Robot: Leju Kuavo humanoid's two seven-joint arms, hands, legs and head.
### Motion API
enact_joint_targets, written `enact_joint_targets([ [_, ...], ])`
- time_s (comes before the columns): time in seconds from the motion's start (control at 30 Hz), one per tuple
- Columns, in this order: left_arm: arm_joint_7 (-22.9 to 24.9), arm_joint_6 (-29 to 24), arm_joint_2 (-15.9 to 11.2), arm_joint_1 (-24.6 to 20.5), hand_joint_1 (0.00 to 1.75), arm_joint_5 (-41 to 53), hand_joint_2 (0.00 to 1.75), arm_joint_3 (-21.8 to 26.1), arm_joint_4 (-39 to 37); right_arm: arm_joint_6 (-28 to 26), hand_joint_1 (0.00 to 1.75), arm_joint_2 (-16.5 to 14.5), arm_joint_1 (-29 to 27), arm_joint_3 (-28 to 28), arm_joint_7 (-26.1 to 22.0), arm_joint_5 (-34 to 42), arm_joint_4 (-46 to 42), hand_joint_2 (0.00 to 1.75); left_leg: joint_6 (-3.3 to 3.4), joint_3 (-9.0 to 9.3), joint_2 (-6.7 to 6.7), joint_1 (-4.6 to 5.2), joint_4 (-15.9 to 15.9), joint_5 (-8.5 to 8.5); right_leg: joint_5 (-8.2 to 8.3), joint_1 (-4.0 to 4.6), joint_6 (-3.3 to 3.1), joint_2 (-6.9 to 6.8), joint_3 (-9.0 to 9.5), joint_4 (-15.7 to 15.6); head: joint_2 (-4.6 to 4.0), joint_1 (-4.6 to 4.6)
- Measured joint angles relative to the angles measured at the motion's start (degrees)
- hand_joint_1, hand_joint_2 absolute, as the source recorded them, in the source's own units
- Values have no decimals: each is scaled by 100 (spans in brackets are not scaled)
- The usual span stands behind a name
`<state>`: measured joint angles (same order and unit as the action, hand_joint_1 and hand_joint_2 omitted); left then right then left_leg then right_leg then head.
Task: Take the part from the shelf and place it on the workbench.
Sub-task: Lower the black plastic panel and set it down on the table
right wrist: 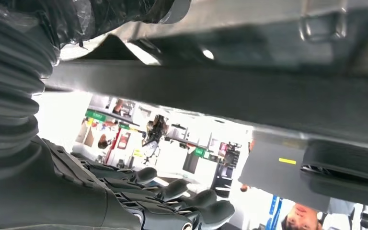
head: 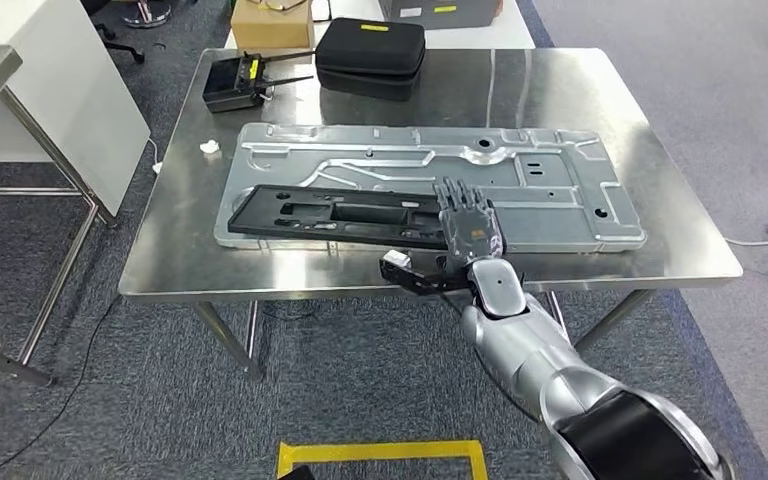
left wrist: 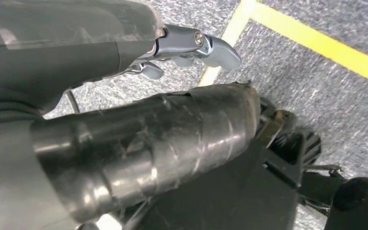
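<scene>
A long black plastic part [head: 340, 212] lies flat on a large grey metal plate [head: 550, 180] on the steel workbench [head: 660, 130]. My right hand [head: 470, 230] reaches over the bench's front edge. Its fingers are stretched flat above the right end of the black part, gripping nothing, and its wrist camera sticks out to the left on a bracket. In the right wrist view the same fingers [right wrist: 172, 201] are spread with nothing between them, beside the bench edge [right wrist: 220, 91]. My left hand [left wrist: 191, 48] hangs over the carpet and holds nothing.
A black zip case [head: 370, 55], a black device with antennas [head: 235, 85] and a white scrap [head: 209, 147] sit at the back left of the bench. A cardboard box [head: 270, 25] stands behind. A white table [head: 20, 90] is to the left. Yellow tape [head: 380, 452] marks the floor.
</scene>
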<state>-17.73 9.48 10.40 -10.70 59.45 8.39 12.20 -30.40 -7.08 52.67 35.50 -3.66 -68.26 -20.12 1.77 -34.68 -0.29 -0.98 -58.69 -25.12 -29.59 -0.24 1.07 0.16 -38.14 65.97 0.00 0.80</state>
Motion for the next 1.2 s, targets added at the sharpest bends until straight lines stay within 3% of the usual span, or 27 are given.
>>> enact_joint_targets([
  [0.07, 54, -5, -2, 1, 0, 2, 0, 0, 0, -1, 0, 24, -19, -3, 6, 3, 2, 175, 14, -8, 3, 1, -1, 3, -290, -15, 41, -3, -323, 696, 0, 1],
  [0.1, 102, -11, -4, 3, 0, 3, 0, 0, 0, -3, 0, 37, -33, -5, 8, 9, 2, 175, 15, -10, 3, 2, -3, 5, -308, -18, 46, -4, -405, 861, 0, 0],
  [0.13, 151, -19, -6, 3, 0, 4, 0, 0, 0, -6, 0, 49, -42, -12, 8, 17, 2, 175, 16, -9, 0, 3, -5, 6, -217, -18, 38, -5, -383, 808, 0, 0],
  [0.2, 210, -32, -5, -5, 0, 8, 0, 0, 0, -16, 0, 71, -38, -38, 8, 31, -5, 175, 14, 0, -6, 6, -8, 6, 171, -7, -16, -4, -64, 136, 0, 1],
  [0.27, 234, -36, -1, -23, 0, 7, 0, 1, 0, -32, 0, 86, -22, -65, 7, 36, -15, 175, -15, -12, -6, 22, -11, 16, 416, 32, -86, 4, 253, -514, 0, 2],
  [0.33, 263, -37, 2, -42, 0, -2, 0, 5, 0, -52, 0, 99, -21, -79, 3, 39, -18, 175, -69, -37, -4, 29, -5, 45, 441, 65, -126, 12, 321, -681, 0, 4],
  [0.4, 290, -40, -1, -51, 0, -6, 0, 10, 0, -81, 0, 110, -31, -90, 0, 53, -26, 175, -129, -49, -7, 34, 0, 44, 491, 47, -178, 1, 316, -742, 0, 4],
  [0.47, 304, -49, -8, -57, 0, -1, 0, 13, 0, -115, 0, 118, -32, -103, -2, 78, -44, 175, -175, -142, -6, 40, -235, -180, 565, 11, -261, -18, 313, -820, 0, 8],
  [0.57, 309, -63, -19, -64, 0, 11, 0, 13, 0, -164, 0, 126, -70, -126, -26, 117, -61, 175, -220, -502, -2, 26, -1237, -771, 637, 10, -315, -29, 232, -829, 0, 15],
  [0.6, 309, -65, -23, -62, 0, 12, 0, 13, 0, -181, 0, 134, -91, -134, -38, 128, -62, 175, -234, -560, -1, 22, -1453, -852, 657, 12, -312, -31, 191, -812, 0, 15],
  [0.63, 309, -66, -27, -62, 0, 13, 0, 13, 0, -196, 0, 145, -107, -140, -50, 138, -62, 175, -244, -518, 0, 19, -1461, -827, 675, 10, -303, -31, 145, -787, 0, 15],
  [0.67, 309, -68, -33, -63, 0, 13, 0, 14, 0, -206, 0, 156, -115, -148, -62, 147, -64, 175, -250, -370, 0, 12, -1252, -713, 690, 6, -291, -30, 97, -752, 0, 15],
  [0.73, 309, -75, -44, -81, 0, 14, 0, 15, 0, -217, 0, 180, -119, -177, -82, 174, -85, 175, -243, 62, -1, 6, -538, -465, 712, 9, -255, -24, -4, -657, 0, 16],
  [0.8, 307, -85, -49, -100, 0, 15, 0, 17, 0, -239, 0, 205, -122, -209, -100, 199, -117, 175, -189, 271, -13, 17, -130, -364, 746, 28, -200, -19, -79, -593, 0, 11],
  [0.9, 306, -94, -51, -99, 0, 19, 0, 26, 0, -276, 0, 237, -144, -223, -110, 205, -137, 175, -69, 230, -13, 27, -81, -269, 816, 22, -86, -13, -112, -608, 0, 10],
  [0.93, 306, -94, -51, -102, 0, 20, 0, 28, 0, -283, 0, 250, -152, -224, -110, 205, -139, 175, -24, 208, -5, 20, -62, -217, 751, 10, -49, -13, -139, -567, 0, 9],
  [1.0, 305, -95, -48, -111, 0, 20, 0, 33, 0, -290, 0, 280, -161, -226, -108, 204, -142, 175, 46, 130, 12, 2, -30, -110, 358, -20, 17, -14, -289, -173, 0, 6],
  [1.07, 304, -96, -49, -112, 0, 20, 0, 38, 0, -292, 0, 300, -176, -227, -101, 203, -143, 175, 63, 19, 16, 3, -29, -30, -130, -39, 67, -14, -504, 543, 0, 7],
  [1.1, 304, -96, -49, -111, 0, 20, 0, 40, 0, -293, 0, 308, -191, -227, -98, 203, -143, 175, 60, -36, 17, 4, -31, 10, -251, -48, 81, -15, -549, 816, 0, 6],
  [1.13, 302, -96, -50, -110, 0, 20, 0, 42, 0, -295, 0, 314, -206, -227, -97, 203, -143, 175, 55, -89, 17, 4, -33, 47, -263, -55, 88, -15, -507, 919, 0, 7],
  [1.17, 299, -96, -50, -110, 0, 20, 0, 43, 0, -296, 0, 319, -216, -228, -97, 203, -147, 175, 46, -136, 17, 4, -35, 81, -176, -59, 83, -15, -350, 800, 0, 6],
  [1.2, 294, -97, -49, -110, 0, 20, 0, 44, 0, -298, 0, 322, -219, -229, -97, 203, -158, 175, 34, -172, 15, 4, -37, 111, -43, -59, 67, -15, -93, 488, 0, 6],
])
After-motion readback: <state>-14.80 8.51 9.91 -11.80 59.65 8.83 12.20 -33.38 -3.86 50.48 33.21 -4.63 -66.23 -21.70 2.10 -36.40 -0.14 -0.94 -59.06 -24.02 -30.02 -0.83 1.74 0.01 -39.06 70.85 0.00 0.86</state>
